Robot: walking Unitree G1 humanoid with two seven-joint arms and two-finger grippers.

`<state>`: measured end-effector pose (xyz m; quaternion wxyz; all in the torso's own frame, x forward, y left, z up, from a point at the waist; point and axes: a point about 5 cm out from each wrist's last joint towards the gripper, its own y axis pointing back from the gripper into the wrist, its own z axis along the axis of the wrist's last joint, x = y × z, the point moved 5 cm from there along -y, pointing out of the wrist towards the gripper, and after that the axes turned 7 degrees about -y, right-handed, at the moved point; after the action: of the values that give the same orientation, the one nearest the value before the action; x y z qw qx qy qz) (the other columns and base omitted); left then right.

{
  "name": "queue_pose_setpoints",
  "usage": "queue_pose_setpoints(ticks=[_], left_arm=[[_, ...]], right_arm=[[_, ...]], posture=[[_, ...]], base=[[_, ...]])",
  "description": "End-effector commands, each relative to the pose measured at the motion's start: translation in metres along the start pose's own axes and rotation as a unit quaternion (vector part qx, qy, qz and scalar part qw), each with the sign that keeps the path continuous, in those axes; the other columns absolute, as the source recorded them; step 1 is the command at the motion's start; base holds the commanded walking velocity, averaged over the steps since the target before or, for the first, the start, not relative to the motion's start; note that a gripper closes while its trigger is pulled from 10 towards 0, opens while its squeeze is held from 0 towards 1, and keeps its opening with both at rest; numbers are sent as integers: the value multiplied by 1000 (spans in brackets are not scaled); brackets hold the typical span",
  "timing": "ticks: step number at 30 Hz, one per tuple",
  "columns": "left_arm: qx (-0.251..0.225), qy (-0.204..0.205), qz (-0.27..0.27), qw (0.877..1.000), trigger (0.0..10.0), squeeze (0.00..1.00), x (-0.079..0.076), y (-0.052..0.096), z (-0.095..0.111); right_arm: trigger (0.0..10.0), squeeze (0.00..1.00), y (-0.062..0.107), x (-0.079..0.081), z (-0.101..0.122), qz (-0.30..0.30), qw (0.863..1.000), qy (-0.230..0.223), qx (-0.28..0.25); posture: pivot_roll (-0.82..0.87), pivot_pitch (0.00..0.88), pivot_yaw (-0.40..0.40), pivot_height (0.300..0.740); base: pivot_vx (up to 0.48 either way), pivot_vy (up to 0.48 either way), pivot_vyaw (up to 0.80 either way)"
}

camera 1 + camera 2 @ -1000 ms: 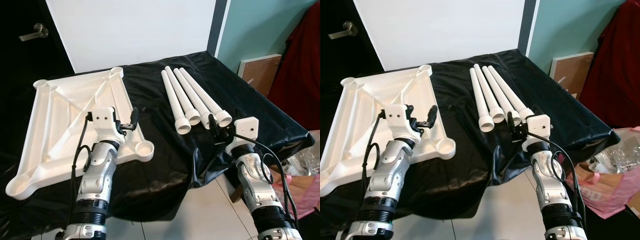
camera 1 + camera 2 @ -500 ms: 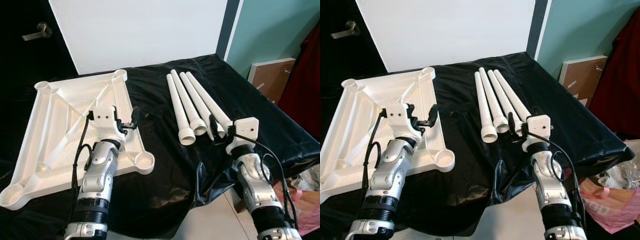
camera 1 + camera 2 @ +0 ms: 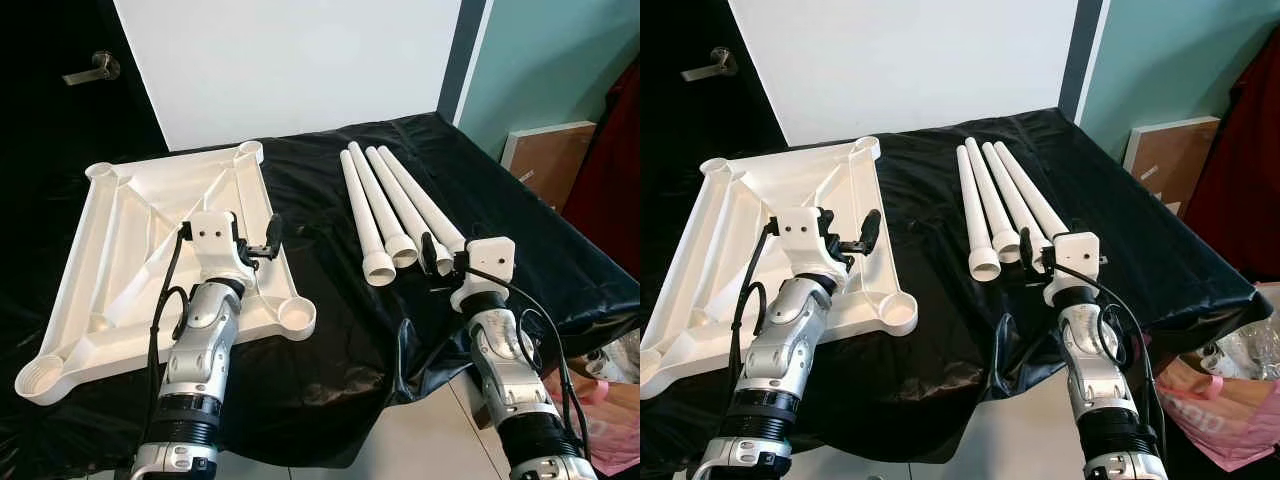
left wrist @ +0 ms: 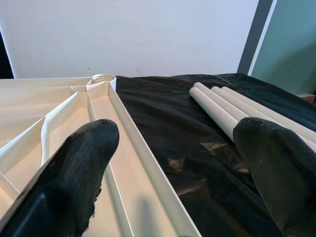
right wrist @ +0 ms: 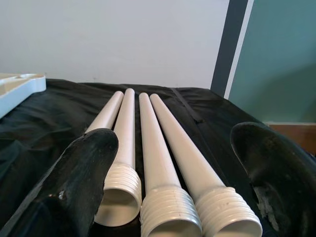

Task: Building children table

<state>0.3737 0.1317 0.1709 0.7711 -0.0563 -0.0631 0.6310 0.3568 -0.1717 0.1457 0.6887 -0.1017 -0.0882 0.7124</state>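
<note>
Right gripper [image 3: 432, 254] lined up on the 4 white legs [image 3: 395, 205], jaws spread wide and empty.

Best to close on 1 leg just behind its threaded end, so it lifts level. The left gripper [image 3: 270, 236] hangs wide open and empty over the upturned tabletop [image 3: 120, 220], near its right edge. Bare black cloth [image 3: 320, 215] between legs and tabletop gives swinging room; the table's front edge lies close.

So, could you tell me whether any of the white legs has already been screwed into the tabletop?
No, all four white legs lie side by side on the black cloth, apart from the upside-down tabletop.
</note>
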Motion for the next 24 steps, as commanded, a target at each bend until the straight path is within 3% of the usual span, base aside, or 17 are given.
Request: queue_pose_setpoints(ticks=[1,13,24], left_arm=[[10,2,-13,1000,10000,0,-2,-2,-3],[11,5,-21,1000,10000,0,-6,-4,-4],[1,-14,-50,999,10000,0,-20,-4,1]], right_arm=[[10000,0,0,0,-4,-4,1000,0,10],[10000,0,2,-3,-5,-15,1000,3,12],[10000,0,2,-7,-8,-27,999,4,24]], posture=[[-144,0,34,740],[-156,0,41,740],[-156,1,34,740]], base=[[0,375,0],[0,388,0],[0,0,0]])
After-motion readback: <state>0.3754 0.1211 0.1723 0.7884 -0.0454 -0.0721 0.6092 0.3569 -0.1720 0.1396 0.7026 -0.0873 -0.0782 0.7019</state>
